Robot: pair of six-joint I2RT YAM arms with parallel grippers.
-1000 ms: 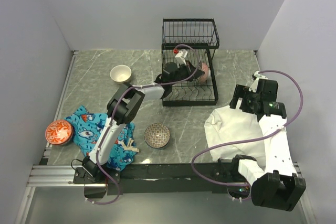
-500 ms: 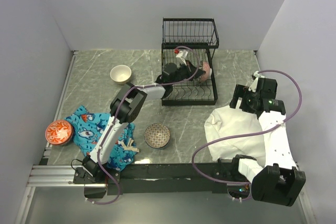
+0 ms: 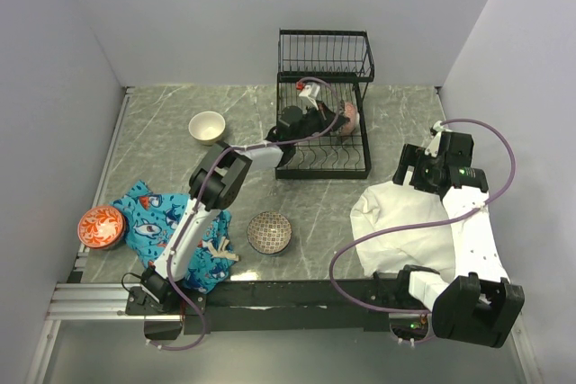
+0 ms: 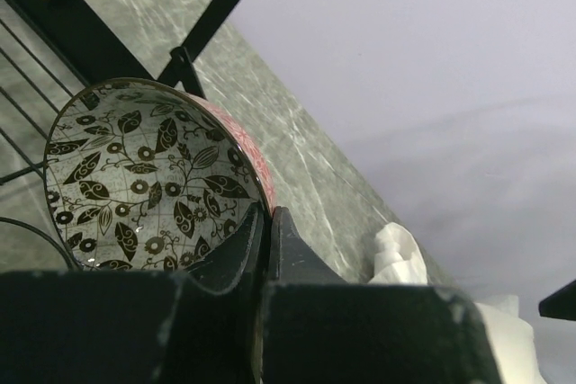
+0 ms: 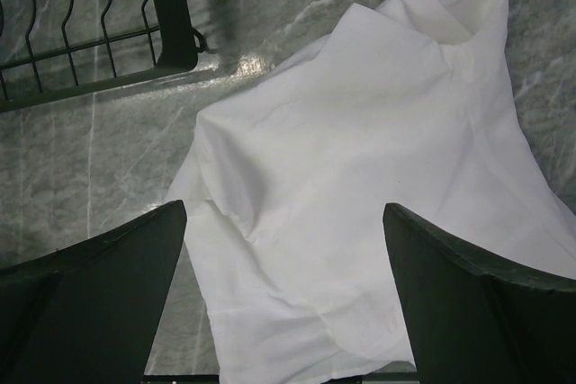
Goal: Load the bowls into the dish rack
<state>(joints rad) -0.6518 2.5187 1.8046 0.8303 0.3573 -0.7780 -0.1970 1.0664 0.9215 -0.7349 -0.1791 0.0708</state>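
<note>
**Loading status: one bowl at the rack, three outstanding**

Progress. My left gripper [image 4: 268, 222] is pressed together on the rim of a round ceramic bowl with a pink outside and a black leaf pattern inside [image 4: 148, 173]. I hold it on edge inside the lower tier of the black wire dish rack [image 3: 324, 128], toward that tier's right end and under the raised basket. I cannot tell whether it is seated between the wires. I judge it not yet released, so no bowl counts as loaded. My right gripper [image 5: 283, 209] is spread wide and holds nothing. It hangs over a crumpled white cloth [image 3: 400, 222] near the rack's right front corner.

Outstanding. Three bowls lie apart from the rack:
- a plain cream bowl [image 3: 207, 126], near its left side;
- a shallow grey bowl with a fine brown pattern [image 3: 269, 232], in front of it;
- an orange-and-white patterned bowl [image 3: 100, 227], well off to the front left, at the edge of a blue printed cloth [image 3: 171, 227].

In my judgement the task is in its early part.

Surface and room. The rack stands toward the back of a grey marble-look tabletop [image 3: 162, 123]. Plain pale walls [image 3: 180, 15] close it in behind the rack and on both sides.
</note>
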